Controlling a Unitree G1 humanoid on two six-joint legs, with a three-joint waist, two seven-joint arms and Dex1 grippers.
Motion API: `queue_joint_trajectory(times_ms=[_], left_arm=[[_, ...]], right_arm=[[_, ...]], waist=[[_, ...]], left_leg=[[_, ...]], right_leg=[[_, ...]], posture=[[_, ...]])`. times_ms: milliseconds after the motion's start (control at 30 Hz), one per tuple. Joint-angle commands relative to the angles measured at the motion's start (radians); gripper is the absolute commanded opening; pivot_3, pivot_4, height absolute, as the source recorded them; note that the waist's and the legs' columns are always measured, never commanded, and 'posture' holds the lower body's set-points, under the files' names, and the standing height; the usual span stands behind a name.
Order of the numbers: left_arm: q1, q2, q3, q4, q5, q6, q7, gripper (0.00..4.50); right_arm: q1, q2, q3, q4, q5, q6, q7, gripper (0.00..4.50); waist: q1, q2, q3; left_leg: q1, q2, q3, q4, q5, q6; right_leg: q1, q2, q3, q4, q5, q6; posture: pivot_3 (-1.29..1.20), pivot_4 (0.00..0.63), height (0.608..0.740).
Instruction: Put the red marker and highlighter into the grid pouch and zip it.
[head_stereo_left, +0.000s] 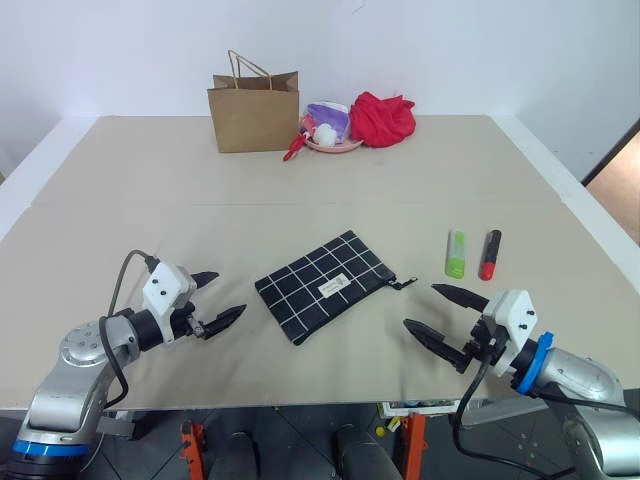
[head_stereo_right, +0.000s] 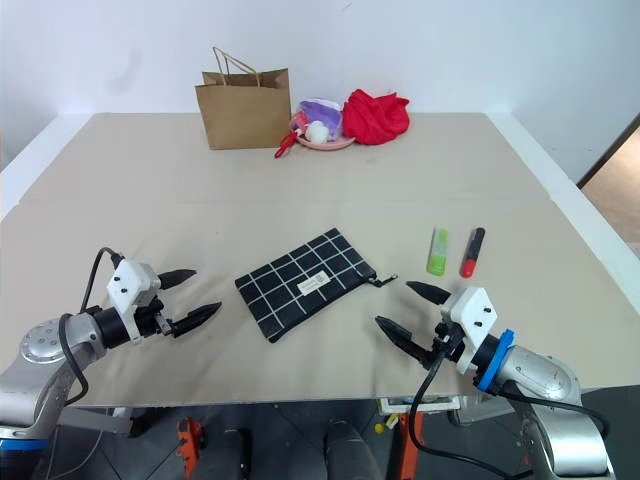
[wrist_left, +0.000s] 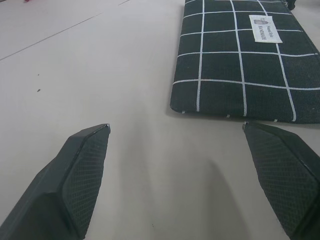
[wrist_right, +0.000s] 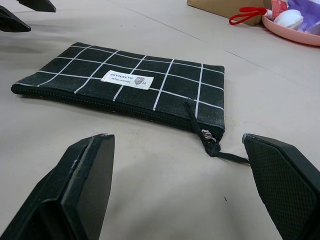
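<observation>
pouch: far end and one side cut off by the left wrist view's edge
label: says HANDMADE, finer print too small to read
zipper: closed
bag: mostly cropped in right wrist view
plate: contents heaped, too small to identify
red cloth: crumpled, shape unclear

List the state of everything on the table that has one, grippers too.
grid pouch: flat, zipped shut
highlighter: capped, lying loose
red marker: lying beside highlighter
paper bag: upright
left gripper: jaws open, empty
right gripper: jaws open, empty
</observation>
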Motion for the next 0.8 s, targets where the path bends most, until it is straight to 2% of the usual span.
queue_joint_trajectory(times_ms=[33,800], left_arm=[[-0.006,0.016,0.015,-0.025,-0.003,-0.015,-0.007,4.39],[-0.014,0.023,-0.022,-0.023,0.006,-0.069,-0.090,4.39]], right_arm=[[0.001,0.004,-0.010,-0.007,-0.001,-0.024,0.005,4.42],[-0.010,0.005,-0.017,-0.008,0.031,0.025,-0.010,4.42]], waist=[[0.000,0.000,0.000],[0.000,0.000,0.000]], left_leg=[[0.000,0.000,0.000,0.000,0.000,0.000],[0.000,0.000,0.000,0.000,0.000,0.000]], right_leg=[[0.000,0.000,0.000,0.000,0.000,0.000],[0.000,0.000,0.000,0.000,0.000,0.000]], posture=[[0.00,0.150,0.740],[0.00,0.150,0.740]])
